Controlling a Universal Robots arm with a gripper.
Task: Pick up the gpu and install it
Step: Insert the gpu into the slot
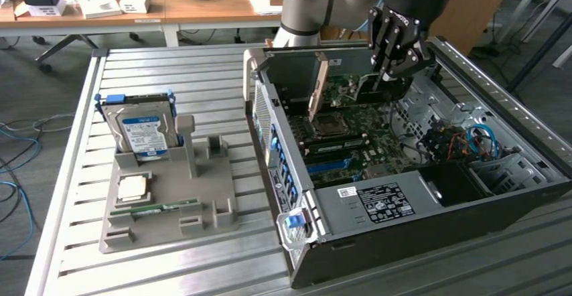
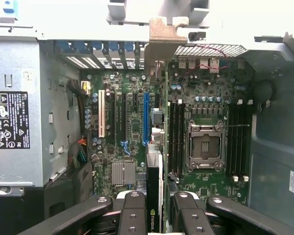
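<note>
End effector (image 2: 157,208) closed on gpu (image 2: 155,183), held edge-on above motherboard (image 2: 206,183). Likely risk: tilted or off motherboard's blue slot (image 2: 146,117), jamming or cracking under pressure.

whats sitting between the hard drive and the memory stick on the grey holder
A square silver chip lies between the hard drive and the memory stick on the holder, seen in the exterior view.
</note>
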